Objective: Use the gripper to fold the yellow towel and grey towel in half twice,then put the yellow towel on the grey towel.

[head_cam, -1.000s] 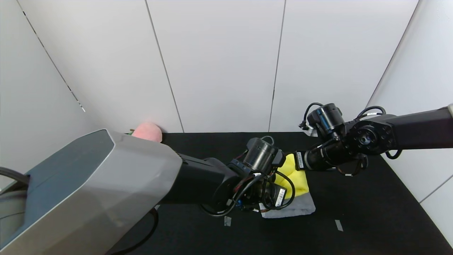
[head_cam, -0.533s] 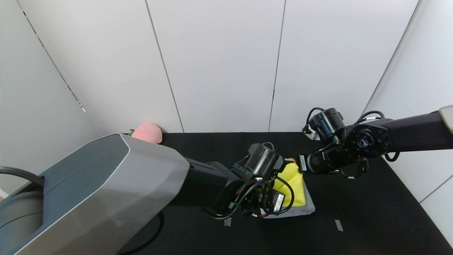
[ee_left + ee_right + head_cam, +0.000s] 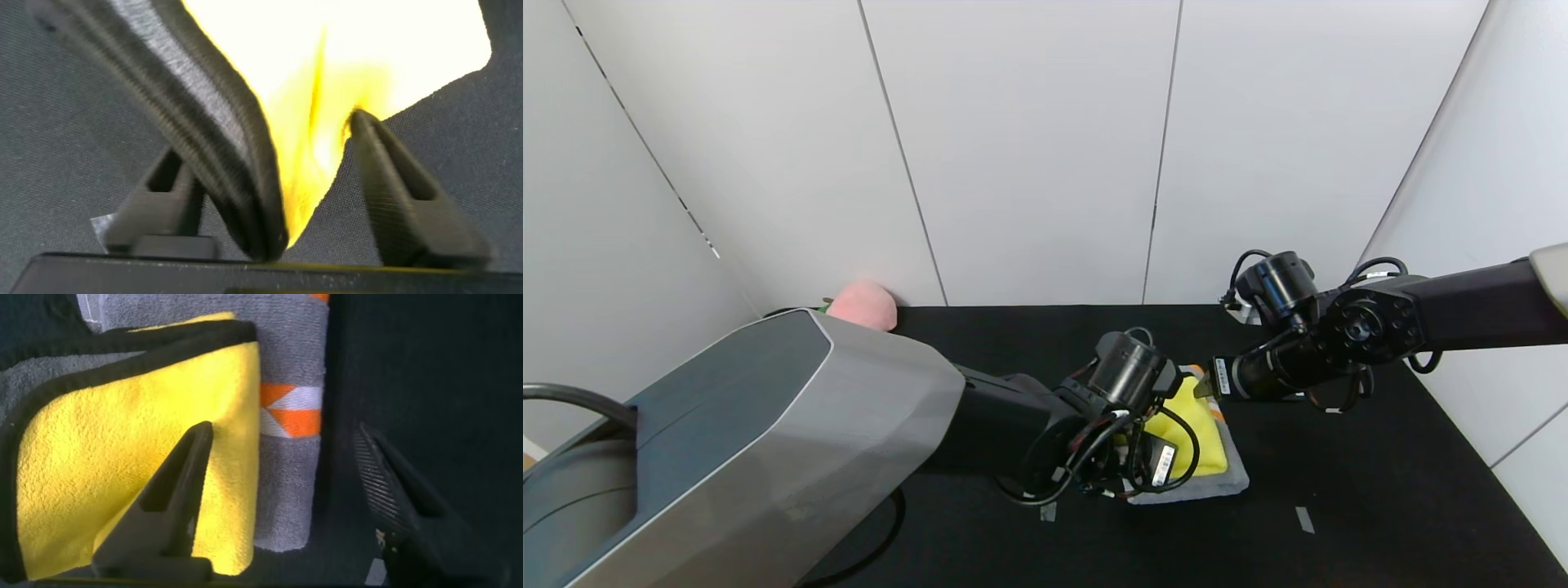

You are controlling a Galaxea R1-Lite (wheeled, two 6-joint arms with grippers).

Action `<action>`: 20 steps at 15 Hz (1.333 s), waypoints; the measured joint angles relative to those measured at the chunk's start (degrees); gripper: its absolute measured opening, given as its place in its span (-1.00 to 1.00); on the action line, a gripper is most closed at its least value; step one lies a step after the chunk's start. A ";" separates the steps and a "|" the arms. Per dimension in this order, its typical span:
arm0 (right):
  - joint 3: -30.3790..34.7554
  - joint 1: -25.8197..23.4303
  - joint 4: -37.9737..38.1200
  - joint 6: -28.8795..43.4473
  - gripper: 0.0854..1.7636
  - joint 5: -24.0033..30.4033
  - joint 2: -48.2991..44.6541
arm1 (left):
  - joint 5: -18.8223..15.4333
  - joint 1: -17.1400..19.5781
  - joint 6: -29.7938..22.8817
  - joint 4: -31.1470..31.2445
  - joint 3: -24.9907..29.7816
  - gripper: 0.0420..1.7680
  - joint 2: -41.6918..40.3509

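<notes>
While the folded yellow towel [image 3: 1205,433] lies on top of the folded grey towel [image 3: 1232,482] mid-counter, both tools sit at the stack with jaws spread. Yellow towel: thin fuzzy microfibre, dark trim along the edge, rounded corner in the right wrist view [image 3: 122,457]. Grey towel: thick terry with orange and white patches on one edge [image 3: 290,408], a rough rectangle peeking out from under the yellow on the near and right sides.

Left tool [image 3: 278,196] is released, its black fingers [image 3: 400,196] straddling the yellow towel's dark-trimmed edge [image 3: 302,122], not clamping it. Right tool [image 3: 286,498] is also released: one finger [image 3: 176,490] over the yellow cloth, the other over bare counter beside the grey towel; contact cannot be told.

Counter [image 3: 1380,490] is matte black fabric-like sheet with small grey tape marks [image 3: 1304,519]. Plain white panel walls [image 3: 1029,147] with seams enclose it. A pink plush peach [image 3: 863,304] sits at the far left corner against the wall.

In the head view the left arm's bulky grey shell [image 3: 768,441] and wrist cables hide the left half of the stack, and the left tool's tips are hidden there.
</notes>
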 joint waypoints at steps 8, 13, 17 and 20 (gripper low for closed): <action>-0.23 0.00 0.24 -0.04 0.74 0.02 -1.23 | -0.02 -0.01 0.33 2.24 0.28 0.72 -2.84; 0.55 0.04 0.60 0.38 0.83 -0.11 -2.65 | -0.02 0.22 0.30 6.57 0.79 0.82 -5.49; 2.06 0.78 0.73 0.84 0.88 -0.20 -4.94 | 0.05 1.27 0.22 10.23 1.99 0.87 -9.05; 4.07 1.39 0.84 1.56 0.89 -0.33 -7.77 | 0.11 1.71 0.26 10.34 4.94 0.89 -12.78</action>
